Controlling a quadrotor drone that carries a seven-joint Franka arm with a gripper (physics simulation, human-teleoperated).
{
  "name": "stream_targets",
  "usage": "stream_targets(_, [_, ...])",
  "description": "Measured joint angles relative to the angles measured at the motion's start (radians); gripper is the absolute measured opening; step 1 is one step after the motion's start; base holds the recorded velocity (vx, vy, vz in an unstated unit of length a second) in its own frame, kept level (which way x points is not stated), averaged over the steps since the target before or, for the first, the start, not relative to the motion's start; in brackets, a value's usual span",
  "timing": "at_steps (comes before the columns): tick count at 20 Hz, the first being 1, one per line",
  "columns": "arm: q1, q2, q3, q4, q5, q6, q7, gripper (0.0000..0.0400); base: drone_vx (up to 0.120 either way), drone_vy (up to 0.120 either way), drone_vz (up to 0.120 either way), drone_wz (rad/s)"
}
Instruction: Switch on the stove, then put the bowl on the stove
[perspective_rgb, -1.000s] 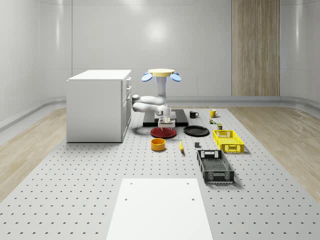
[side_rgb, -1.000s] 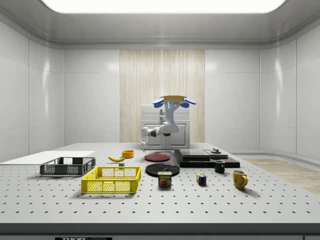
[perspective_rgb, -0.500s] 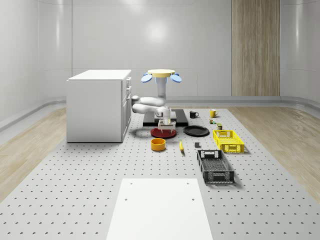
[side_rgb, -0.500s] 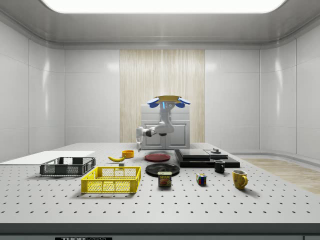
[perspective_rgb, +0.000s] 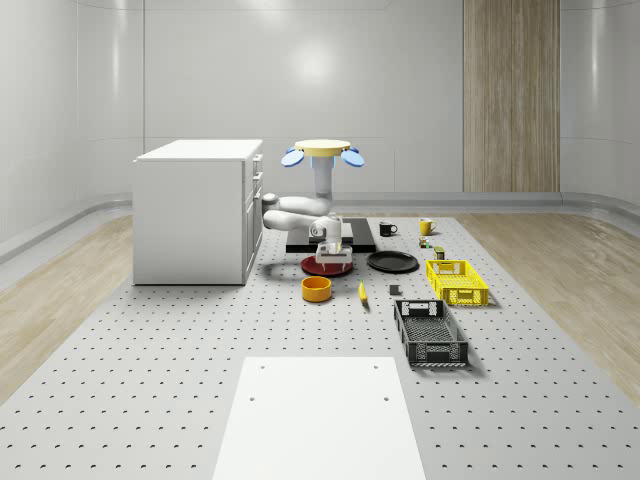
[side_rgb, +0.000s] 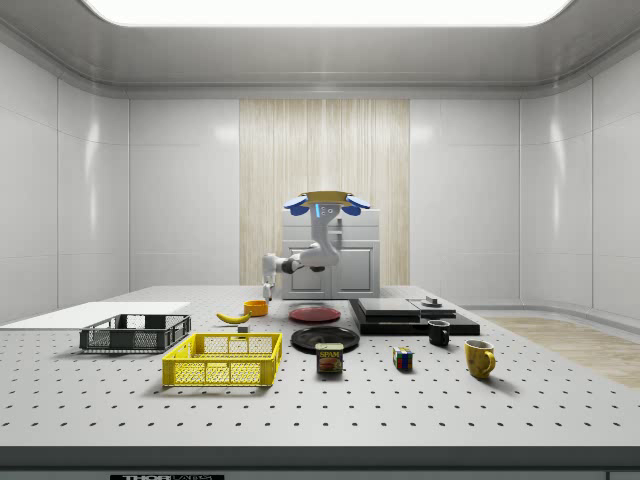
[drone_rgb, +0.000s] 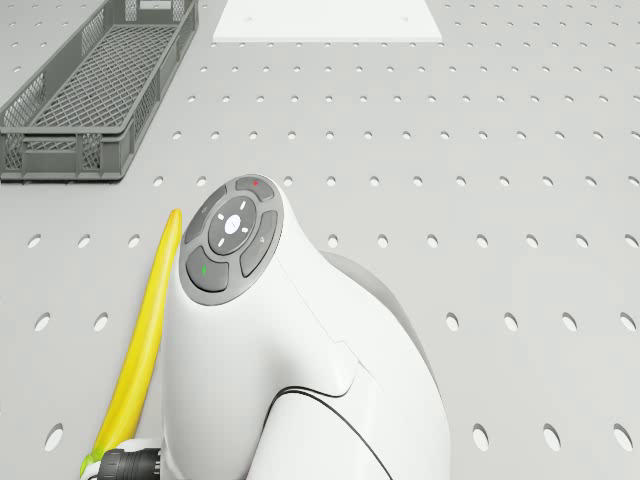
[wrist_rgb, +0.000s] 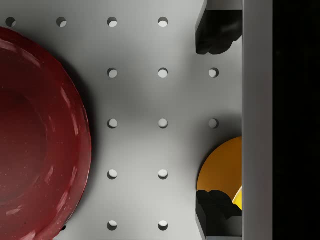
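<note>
Bowl (perspective_rgb: 317, 289) first: the orange thing sits on the bench (perspective_rgb: 150, 350), just ahead of the gripper (perspective_rgb: 331, 254) and below it, not on the stove (perspective_rgb: 358, 236). The gripper hangs low between the bowl and a red plate (perspective_rgb: 327, 266), its jaws spread wide with nothing between them. Behind it lies the black stove; I can't tell whether it is switched on. The drone (perspective_rgb: 322, 150) looks down on the arm. By my reckoning, the pick-up and placing are all still to come.
</note>
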Motion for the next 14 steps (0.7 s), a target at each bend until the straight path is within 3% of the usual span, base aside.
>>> stream_targets(14, [-0.001, -0.005, 0.001, 0.000, 0.002, 0.004, 0.001, 0.0400, 0.120, 0.000, 0.000, 0.000])
